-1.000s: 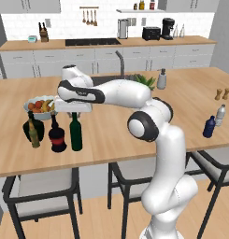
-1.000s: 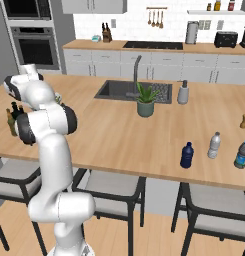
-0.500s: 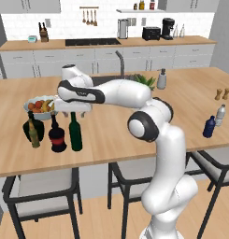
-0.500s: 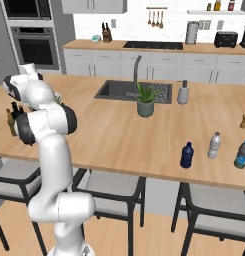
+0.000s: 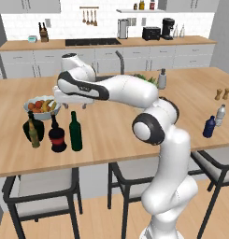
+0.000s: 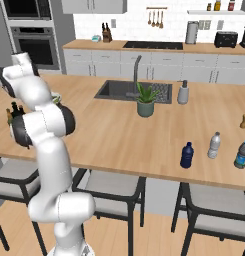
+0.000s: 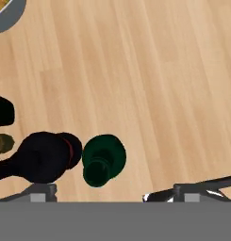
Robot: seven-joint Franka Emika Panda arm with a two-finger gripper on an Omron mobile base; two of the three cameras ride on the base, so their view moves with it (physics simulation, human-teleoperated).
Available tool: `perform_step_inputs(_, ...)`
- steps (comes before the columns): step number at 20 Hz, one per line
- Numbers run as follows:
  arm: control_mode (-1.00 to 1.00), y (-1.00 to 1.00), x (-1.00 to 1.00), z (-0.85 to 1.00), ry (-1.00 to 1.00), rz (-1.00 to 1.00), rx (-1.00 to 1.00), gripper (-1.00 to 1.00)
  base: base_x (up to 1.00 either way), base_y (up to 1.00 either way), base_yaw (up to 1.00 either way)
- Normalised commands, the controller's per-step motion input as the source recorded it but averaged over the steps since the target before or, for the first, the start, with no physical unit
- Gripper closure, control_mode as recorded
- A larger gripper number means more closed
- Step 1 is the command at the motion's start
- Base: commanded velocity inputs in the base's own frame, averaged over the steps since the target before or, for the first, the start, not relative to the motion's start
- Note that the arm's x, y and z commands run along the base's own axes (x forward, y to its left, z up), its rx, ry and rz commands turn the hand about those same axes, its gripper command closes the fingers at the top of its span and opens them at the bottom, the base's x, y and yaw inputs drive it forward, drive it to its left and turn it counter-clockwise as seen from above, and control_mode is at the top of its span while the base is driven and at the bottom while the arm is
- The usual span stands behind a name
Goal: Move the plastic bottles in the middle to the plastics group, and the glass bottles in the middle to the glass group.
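Above the left end of the tabletop, the hand hung clear of the bottles, and in the hand view its fingertips stood well apart with nothing between them. Below it the wine bottle stood upright just beside the black bottle, which in turn stood near the fat green bottle and the olive bottle. From above, the wine bottle's shoulder nearly touched the black bottle's body. By that layout both glass bottles looked already placed with their group.

Nothing seemed left to move: the blue bottle already stood with the plastics group, far off at the other end, just beside the water bottle. To leave well, the hand should lift straight up first, since a sideways swing at this height could clip the wine bottle's neck and topple the close-packed row.
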Motion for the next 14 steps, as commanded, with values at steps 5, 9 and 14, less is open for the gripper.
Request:
perform_step_inputs(5, -1.0, -0.82, -0.42, 0.51, 0.0, 0.0, 0.0, -1.0, 0.0, 0.0, 0.0)
perform_step_inputs(9, -1.0, -1.0, -0.53, 0.42, 0.0, 0.02, 0.02, -1.0, 0.0, 0.0, 0.0)
perform_step_inputs(14, -1.0, -1.0, -0.71, 0.41, 0.0, 0.05, 0.04, -1.0, 0.0, 0.0, 0.0)
